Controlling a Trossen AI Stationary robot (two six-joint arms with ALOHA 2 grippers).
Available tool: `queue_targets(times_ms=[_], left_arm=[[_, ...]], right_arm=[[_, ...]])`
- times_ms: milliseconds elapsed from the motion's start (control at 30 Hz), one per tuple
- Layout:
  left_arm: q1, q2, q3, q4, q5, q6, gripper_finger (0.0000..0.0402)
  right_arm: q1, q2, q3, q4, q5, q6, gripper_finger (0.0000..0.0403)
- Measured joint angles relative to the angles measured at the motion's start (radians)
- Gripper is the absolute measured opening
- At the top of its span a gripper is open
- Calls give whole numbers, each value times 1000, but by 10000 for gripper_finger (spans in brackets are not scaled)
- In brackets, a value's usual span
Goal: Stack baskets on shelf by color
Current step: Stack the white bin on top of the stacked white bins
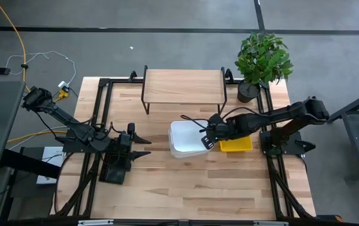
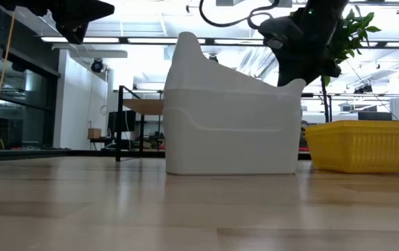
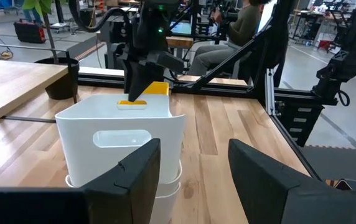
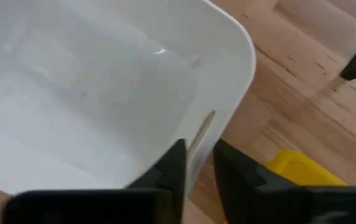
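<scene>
Two white baskets (image 1: 186,139) stand nested at the table's middle, the lower one's bottom on the table; they also show in the low view (image 2: 231,129) and the left wrist view (image 3: 119,140). My right gripper (image 1: 206,142) is shut on the upper basket's right wall. A yellow basket (image 1: 236,145) rests on the table just right of them. The shelf (image 1: 183,86) stands at the far edge with its top bare. My left gripper (image 1: 143,145) is open and empty, left of the white baskets. A black basket stands at the table's left. My right gripper (image 4: 198,147) pinches the upper white basket's right wall at its rim (image 4: 205,126), beside the handle slot, one finger inside the basket and one outside. The fingers (image 3: 137,87) point down from above. The basket sits nested in the lower white one, standing well above that one's rim.
A potted plant (image 1: 262,59) stands at the table's far right corner, next to the shelf. Black frame rails run along the table's left and right sides. A seated person (image 3: 234,34) shows beyond the table in the left wrist view. Bare wood lies toward the near edge.
</scene>
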Motion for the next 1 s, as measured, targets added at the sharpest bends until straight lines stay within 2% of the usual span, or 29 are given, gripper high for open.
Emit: queue_targets(times_ms=[133, 267, 400, 767, 1000], left_arm=[[0, 0, 0, 0, 0, 0, 176], [0, 0, 0, 0, 0, 0, 176], [0, 0, 0, 0, 0, 0, 176], [0, 0, 0, -1, 0, 0, 176], [0, 0, 0, -3, 0, 0, 176]], right_arm=[[-1, 0, 0, 13, 4, -1, 8], [0, 0, 0, 11, -5, -8, 14], [0, 0, 3, 12, -4, -17, 3], [0, -1, 137, -52, 65, -72, 0], [0, 3, 163, -92, 57, -78, 0]])
